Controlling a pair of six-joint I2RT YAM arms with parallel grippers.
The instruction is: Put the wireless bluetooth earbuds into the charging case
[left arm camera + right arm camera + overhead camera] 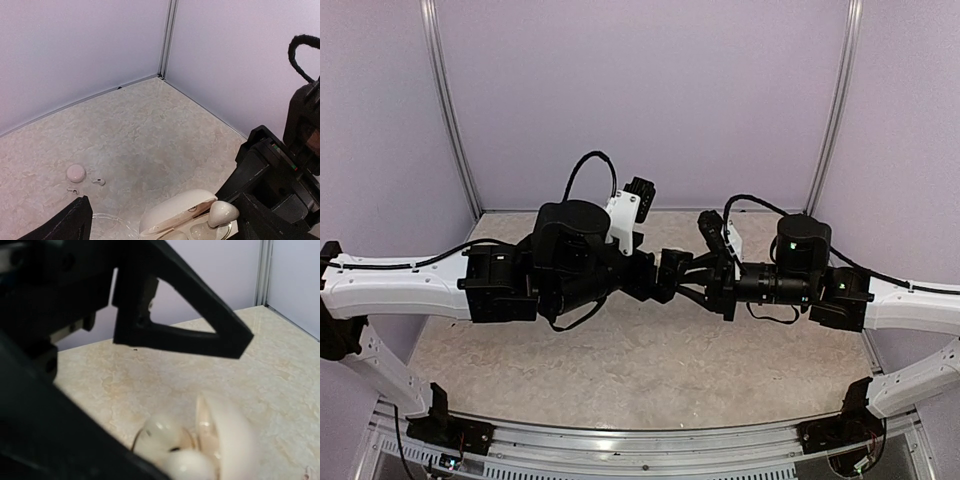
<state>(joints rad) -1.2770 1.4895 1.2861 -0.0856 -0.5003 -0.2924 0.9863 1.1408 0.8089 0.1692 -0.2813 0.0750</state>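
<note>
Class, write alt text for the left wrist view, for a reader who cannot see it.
An open white charging case shows at the bottom edge, over a pale marbled table, with black robot parts crowding the right. To its left, two tiny white earbuds lie loose on the table beside a round whitish puck.

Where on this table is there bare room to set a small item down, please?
Free: the broad table stretch between the back wall corner and the round puck, and the near strip along the front edge. Crowded: around the charging case and beside the puck.
</note>
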